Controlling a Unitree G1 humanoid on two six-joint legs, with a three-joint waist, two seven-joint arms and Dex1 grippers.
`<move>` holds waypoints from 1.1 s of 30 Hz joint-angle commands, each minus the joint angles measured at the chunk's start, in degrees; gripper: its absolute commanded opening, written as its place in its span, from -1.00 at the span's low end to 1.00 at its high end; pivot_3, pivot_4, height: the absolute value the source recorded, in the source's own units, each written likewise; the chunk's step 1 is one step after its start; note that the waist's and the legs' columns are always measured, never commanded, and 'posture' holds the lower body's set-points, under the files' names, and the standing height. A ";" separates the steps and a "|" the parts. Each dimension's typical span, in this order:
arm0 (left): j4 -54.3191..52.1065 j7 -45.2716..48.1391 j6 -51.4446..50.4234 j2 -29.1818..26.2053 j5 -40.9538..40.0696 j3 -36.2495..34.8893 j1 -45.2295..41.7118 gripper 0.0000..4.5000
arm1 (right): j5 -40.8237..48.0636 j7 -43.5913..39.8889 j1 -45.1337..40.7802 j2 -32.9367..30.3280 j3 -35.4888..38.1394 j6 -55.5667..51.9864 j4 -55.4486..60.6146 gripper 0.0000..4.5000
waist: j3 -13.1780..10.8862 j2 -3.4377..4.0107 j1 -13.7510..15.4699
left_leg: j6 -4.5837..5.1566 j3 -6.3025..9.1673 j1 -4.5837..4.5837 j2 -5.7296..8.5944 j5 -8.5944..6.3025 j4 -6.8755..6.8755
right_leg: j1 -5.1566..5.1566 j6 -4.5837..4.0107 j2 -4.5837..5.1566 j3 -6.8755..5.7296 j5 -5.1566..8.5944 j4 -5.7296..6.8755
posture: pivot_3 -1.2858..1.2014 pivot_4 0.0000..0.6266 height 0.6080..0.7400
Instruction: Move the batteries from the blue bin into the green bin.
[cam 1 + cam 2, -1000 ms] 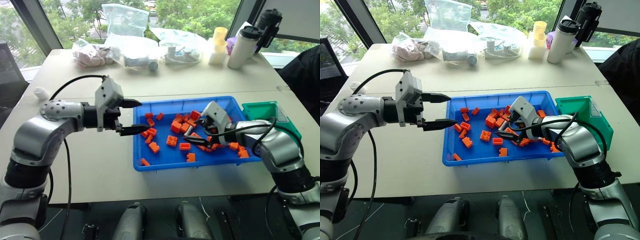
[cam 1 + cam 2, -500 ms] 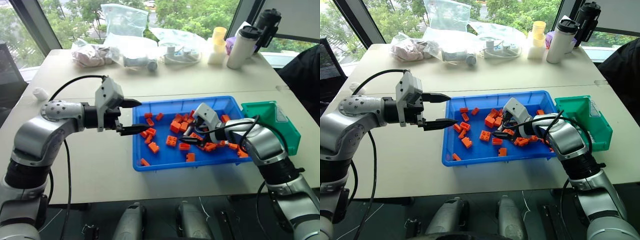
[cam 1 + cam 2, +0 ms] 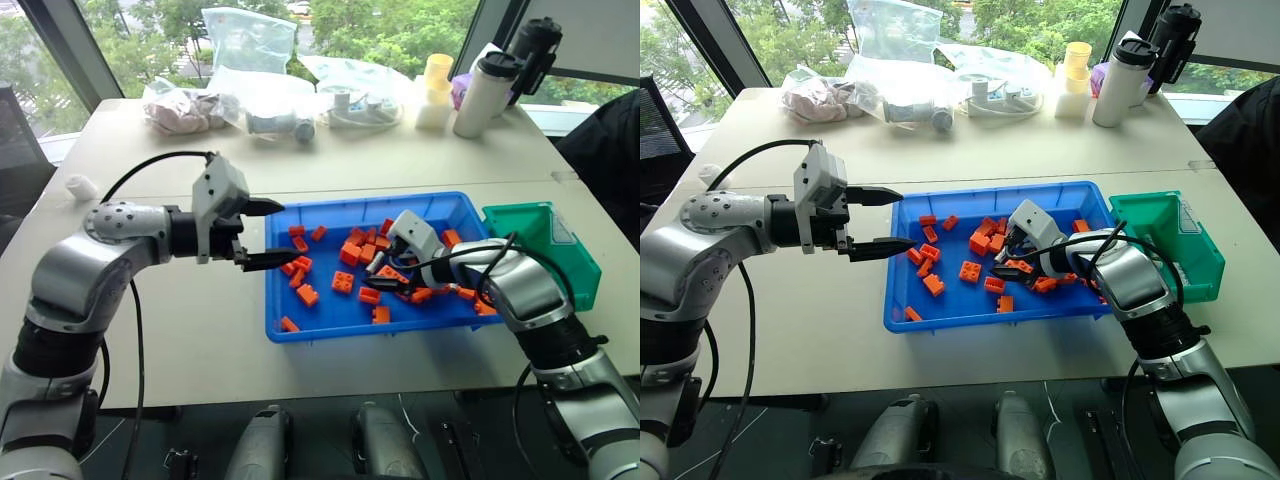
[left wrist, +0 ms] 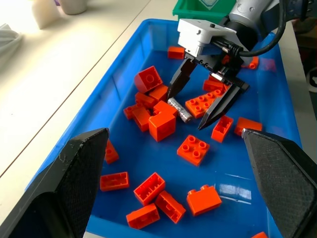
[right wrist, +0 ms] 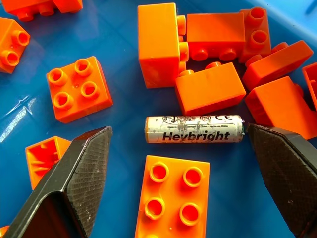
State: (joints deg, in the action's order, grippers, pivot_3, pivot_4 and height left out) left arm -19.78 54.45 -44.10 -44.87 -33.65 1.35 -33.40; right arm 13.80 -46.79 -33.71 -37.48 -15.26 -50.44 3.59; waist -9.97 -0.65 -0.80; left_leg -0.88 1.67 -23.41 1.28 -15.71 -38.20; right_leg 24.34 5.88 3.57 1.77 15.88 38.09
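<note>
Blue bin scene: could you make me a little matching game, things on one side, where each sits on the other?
Things:
1. battery
2. green bin
3. left hand
4. white tumbler

Places:
A. far side of the table, near the window
B. hanging open over the blue bin's left edge
C. lying among orange bricks, between the open right hand's fingers
D. right beside the blue bin

Pairs: 1-C, 2-D, 3-B, 4-A
</note>
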 commanded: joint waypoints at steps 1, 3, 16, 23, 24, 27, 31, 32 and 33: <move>-0.81 -0.22 0.95 -0.09 0.56 -0.32 -0.96 1.00 | -0.81 0.37 -0.75 0.63 -0.47 -0.39 -0.10 0.66 | 0.00 0.00 0.00 | 0.00 0.00 0.00 0.00 0.00 0.00 | 0.00 0.00 0.00 0.00 0.00 0.00 | 0.03 -0.52 1.00; -0.81 -0.12 0.99 -0.11 0.77 -0.25 -0.95 1.00 | -1.30 0.73 -0.92 1.05 -0.62 -0.51 -0.29 0.27 | 0.00 0.00 0.00 | 0.00 0.00 0.00 0.00 0.00 0.00 | 0.00 0.00 0.00 0.00 0.00 0.00 | 0.03 -0.52 1.00; -1.76 0.89 0.36 -1.54 0.51 -0.96 0.06 1.00 | 1.26 0.68 -2.30 -1.80 6.86 -4.08 4.67 -0.02 | 0.00 0.00 0.07 | 0.00 0.00 -0.01 0.01 0.00 0.00 | 0.00 0.00 0.01 0.00 0.00 -0.01 | 0.03 -0.52 1.00; -2.17 -1.52 -2.39 5.66 -7.63 -3.50 -2.86 1.00 | 10.25 2.93 -1.36 -8.89 31.98 -10.88 9.45 -0.02 | 0.00 -0.03 0.87 | 0.00 0.03 -0.05 0.02 0.00 -0.04 | -0.03 0.01 0.06 -0.04 0.00 -0.03 | 0.03 -0.52 1.00; -1.84 -0.89 -1.81 6.06 -6.79 -1.93 -3.22 1.00 | 9.80 3.03 -0.09 -11.44 33.64 -11.23 9.50 -0.02 | 0.00 -0.03 0.95 | 0.01 0.03 -0.05 0.04 -0.01 -0.04 | -0.05 0.01 0.08 -0.04 0.00 -0.05 | 0.03 -0.52 1.00; -0.18 0.88 0.26 7.29 -4.51 1.92 -4.59 1.00 | 9.08 2.91 4.28 -17.41 36.61 -11.73 9.70 -0.02 | 0.00 -0.02 1.14 | 0.01 0.01 -0.03 0.03 -0.01 0.00 | -0.04 0.00 0.05 -0.04 0.00 -0.07 | 0.03 -0.52 1.00; 3.28 4.16 4.14 8.13 -0.13 6.93 -7.13 1.00 | 7.56 3.33 10.41 -22.10 38.46 -10.47 8.29 -0.02 | 0.00 -0.02 0.79 | 0.01 -0.06 0.00 0.02 0.00 -0.01 | -0.05 0.00 0.02 0.00 0.00 -0.03 | 0.03 -0.52 1.00; 4.32 4.96 5.53 8.18 1.33 8.18 -7.65 1.00 | 7.16 3.50 11.76 -22.73 38.50 -9.85 7.79 -0.02 | 0.01 -0.01 0.65 | 0.01 -0.07 0.01 0.02 0.00 -0.01 | -0.05 0.00 0.01 0.01 0.00 -0.02 | 0.03 -0.52 1.00; 5.53 5.37 7.36 8.41 3.05 9.30 -8.18 1.00 | 7.00 3.50 12.81 -23.10 38.60 -9.25 7.28 -0.02 | 0.01 -0.01 0.49 | 0.01 -0.07 0.02 0.01 0.00 -0.01 | -0.06 0.00 0.00 0.01 0.00 -0.02 | 0.03 -0.52 1.00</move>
State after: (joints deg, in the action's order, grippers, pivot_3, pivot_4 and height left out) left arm -15.08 58.67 -40.00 -36.42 -33.20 9.72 -40.47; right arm 21.46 -43.53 -21.10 -59.21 21.22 -61.28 10.80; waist -9.96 -0.66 -0.32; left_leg -0.87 1.60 -23.39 1.30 -15.71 -38.21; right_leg 24.29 5.88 3.57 1.78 15.88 38.07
